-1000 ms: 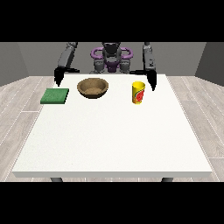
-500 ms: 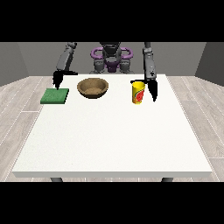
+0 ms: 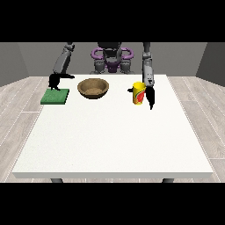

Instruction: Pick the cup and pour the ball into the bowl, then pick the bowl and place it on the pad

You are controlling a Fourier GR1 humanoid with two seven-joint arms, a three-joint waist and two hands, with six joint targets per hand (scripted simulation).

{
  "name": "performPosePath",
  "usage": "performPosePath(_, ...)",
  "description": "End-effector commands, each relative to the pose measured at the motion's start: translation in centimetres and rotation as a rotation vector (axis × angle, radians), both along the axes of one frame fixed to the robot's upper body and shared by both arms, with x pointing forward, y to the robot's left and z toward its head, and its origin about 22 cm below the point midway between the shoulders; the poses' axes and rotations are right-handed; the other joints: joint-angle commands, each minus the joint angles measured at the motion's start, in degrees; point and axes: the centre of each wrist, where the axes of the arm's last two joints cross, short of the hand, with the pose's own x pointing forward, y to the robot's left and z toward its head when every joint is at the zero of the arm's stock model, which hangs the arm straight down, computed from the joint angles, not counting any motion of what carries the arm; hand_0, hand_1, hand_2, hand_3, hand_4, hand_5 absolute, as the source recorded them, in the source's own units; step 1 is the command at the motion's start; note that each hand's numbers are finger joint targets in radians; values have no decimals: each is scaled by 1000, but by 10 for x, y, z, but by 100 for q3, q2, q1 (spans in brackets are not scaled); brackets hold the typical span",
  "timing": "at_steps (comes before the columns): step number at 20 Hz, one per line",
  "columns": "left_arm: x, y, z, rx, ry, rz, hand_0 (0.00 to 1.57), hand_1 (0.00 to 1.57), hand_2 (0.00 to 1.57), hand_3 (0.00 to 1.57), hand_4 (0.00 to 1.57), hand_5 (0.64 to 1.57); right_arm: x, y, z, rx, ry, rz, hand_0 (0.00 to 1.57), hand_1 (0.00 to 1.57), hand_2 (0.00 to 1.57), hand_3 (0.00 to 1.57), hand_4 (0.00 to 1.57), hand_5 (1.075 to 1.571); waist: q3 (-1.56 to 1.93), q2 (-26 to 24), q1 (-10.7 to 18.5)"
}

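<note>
A yellow cup (image 3: 139, 93) with a red mark stands upright on the white table (image 3: 114, 136), right of centre at the back. The ball inside it is hidden. The hand at the view's right (image 3: 150, 97) hangs just right of the cup, fingers pointing down and straight, thumb reaching towards the cup's far side. A brown wooden bowl (image 3: 93, 88) sits left of the cup. A green pad (image 3: 55, 96) lies at the table's left edge. The hand at the view's left (image 3: 55, 81) hovers over the pad's far end, holding nothing.
The robot's torso (image 3: 110, 59) stands behind the table's far edge. Grey plank floor surrounds the table.
The arm at the view's right has lowered and reached forward, bringing its hand down beside the cup. The arm at the view's left has swung out over the pad.
</note>
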Motion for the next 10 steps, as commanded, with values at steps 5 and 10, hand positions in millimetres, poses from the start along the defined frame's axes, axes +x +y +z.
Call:
performPosePath(5,-4,18,-6,82,-7,216,1375,1375,1571,1571,1174,1532,0,-25,20,-8,-35,33,0,0,158,0,80,1547,-43,418,-490)
performPosePath(10,-5,11,9,153,8,282,1386,1386,1571,1571,1226,1532,17,-30,42,-31,-20,35,0,0,227,0,179,1552,-34,312,-641)
